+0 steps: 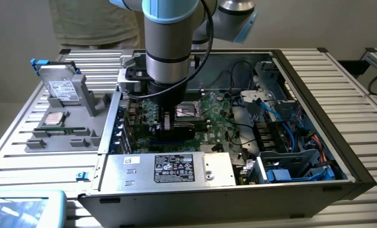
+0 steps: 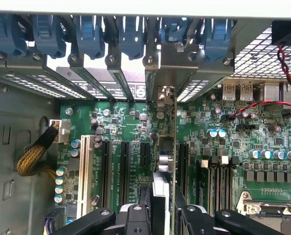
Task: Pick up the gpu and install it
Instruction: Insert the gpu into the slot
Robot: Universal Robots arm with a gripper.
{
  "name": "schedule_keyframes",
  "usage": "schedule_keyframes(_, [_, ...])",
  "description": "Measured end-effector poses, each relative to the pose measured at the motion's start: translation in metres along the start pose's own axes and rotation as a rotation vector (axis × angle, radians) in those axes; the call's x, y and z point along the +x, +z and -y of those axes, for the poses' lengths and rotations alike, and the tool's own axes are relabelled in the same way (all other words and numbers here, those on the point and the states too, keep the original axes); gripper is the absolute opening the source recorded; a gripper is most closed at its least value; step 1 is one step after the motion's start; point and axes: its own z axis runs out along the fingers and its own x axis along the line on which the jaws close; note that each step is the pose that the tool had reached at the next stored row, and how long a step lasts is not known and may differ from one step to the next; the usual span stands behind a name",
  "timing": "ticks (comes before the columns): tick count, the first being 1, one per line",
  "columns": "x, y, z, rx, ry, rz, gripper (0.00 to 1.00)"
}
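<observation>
While the pincer (image 2: 162, 215) is clamping the gpu (image 2: 167, 105) between partly closed jaws, the card is hanging edge-on just beneath it inside the computer case (image 1: 239, 209), its long axis lying parallel to the expansion slots (image 2: 124, 166).

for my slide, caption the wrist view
gpu gripped edge-on at the motherboard expansion slots, bracket toward the blue slot clips

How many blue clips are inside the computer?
6 blue clips, side by side in one row on the case wall, at the bracket end of the expansion slots. More may be hidden.
</observation>
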Motion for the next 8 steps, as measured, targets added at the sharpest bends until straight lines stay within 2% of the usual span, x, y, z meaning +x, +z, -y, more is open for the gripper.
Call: schedule_keyframes(8, [0.0,0.0005,0.0,-0.0001,-0.002,-0.0002,0.29])
